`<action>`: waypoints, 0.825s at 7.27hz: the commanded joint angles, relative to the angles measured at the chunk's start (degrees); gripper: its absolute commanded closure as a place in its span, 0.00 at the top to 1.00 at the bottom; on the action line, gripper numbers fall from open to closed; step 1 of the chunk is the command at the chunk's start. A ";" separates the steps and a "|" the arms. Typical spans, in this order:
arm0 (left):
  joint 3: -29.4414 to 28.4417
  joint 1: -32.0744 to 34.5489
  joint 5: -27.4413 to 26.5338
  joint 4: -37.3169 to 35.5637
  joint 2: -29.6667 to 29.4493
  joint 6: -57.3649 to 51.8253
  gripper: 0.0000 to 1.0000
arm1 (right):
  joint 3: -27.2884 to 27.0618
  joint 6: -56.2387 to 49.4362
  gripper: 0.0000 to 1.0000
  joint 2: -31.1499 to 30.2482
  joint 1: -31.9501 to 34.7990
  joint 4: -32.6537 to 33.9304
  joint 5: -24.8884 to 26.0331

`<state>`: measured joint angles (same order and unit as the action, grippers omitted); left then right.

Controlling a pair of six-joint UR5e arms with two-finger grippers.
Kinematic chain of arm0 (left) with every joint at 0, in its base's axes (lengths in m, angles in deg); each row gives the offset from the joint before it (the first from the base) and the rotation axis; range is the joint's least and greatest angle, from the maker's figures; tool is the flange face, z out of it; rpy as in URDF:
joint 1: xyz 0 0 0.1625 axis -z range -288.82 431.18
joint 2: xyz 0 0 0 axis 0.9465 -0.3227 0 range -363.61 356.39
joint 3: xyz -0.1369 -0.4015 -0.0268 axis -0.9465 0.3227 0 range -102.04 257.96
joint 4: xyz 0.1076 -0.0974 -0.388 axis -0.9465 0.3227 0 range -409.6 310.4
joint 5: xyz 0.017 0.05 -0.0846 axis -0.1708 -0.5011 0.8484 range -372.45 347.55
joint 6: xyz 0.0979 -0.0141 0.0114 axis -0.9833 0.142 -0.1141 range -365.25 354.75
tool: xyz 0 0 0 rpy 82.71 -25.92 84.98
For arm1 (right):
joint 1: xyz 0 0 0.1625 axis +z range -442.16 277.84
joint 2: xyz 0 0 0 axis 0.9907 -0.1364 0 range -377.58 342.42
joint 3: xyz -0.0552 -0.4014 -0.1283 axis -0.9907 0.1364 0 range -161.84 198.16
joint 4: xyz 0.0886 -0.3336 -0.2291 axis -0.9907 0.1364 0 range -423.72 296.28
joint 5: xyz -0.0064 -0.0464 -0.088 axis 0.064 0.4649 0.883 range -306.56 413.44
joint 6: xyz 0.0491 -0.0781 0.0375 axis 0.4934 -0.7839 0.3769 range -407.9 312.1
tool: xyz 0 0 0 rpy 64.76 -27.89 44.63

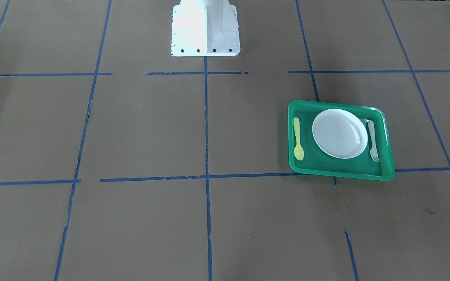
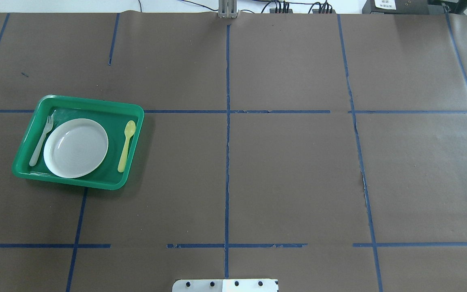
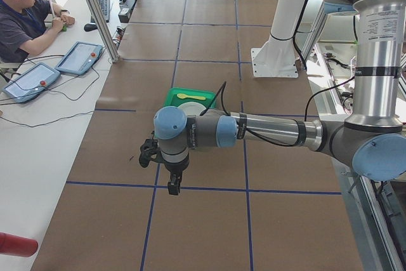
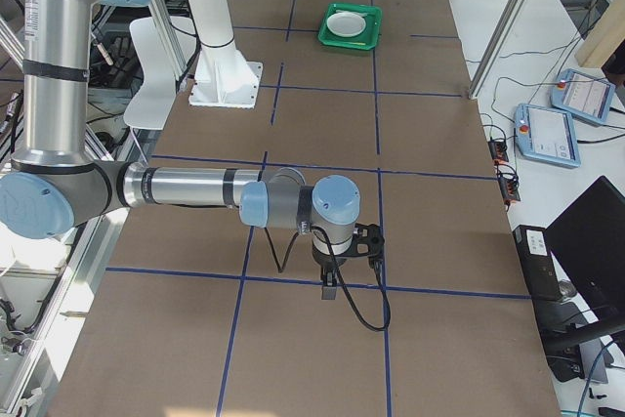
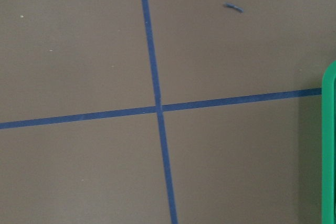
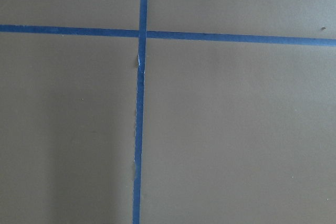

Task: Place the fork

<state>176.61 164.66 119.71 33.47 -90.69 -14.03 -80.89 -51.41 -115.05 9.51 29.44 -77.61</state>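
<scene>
The pale grey-white fork [image 1: 372, 140] lies in the green tray [image 1: 342, 173], along the side of the white plate [image 1: 339, 133], tines toward the operators' side. In the overhead view the fork [image 2: 41, 140] is left of the plate [image 2: 76, 148] in the tray [image 2: 95, 106]. My left gripper [image 3: 173, 186] hangs above the table, apart from the tray; I cannot tell if it is open or shut. My right gripper [image 4: 330, 290] hangs over the far end of the table; I cannot tell its state. The left wrist view catches only the tray's rim [image 5: 331, 145].
A yellow spoon [image 1: 297, 139] lies in the tray on the plate's other side. The white robot base [image 1: 205, 31] stands at the table's middle edge. Blue tape lines cross the brown table. An operator [image 3: 25, 17] sits at a side desk.
</scene>
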 commanded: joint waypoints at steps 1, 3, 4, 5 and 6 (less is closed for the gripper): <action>0.49 0.47 1.44 0.42 0.78 -0.37 1.00 | 0.00 0.08 1.00 0.00 0.00 0.00 0.00; 0.40 0.47 1.52 0.51 0.34 -0.45 1.00 | 0.00 0.00 1.00 0.00 0.00 0.00 0.00; 0.40 0.47 1.52 0.51 0.34 -0.45 1.00 | 0.00 0.08 1.00 0.00 0.00 0.00 0.00; 0.40 0.47 1.52 0.51 0.34 -0.45 1.00 | 0.00 0.08 1.00 0.00 0.00 0.00 0.00; 0.49 0.47 1.52 0.51 0.34 -0.37 1.00 | 0.00 0.00 1.00 0.00 0.00 0.00 0.00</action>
<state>177.03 165.13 121.23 33.98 -90.35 -14.46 -80.89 -51.36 -115.05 9.51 29.44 -77.61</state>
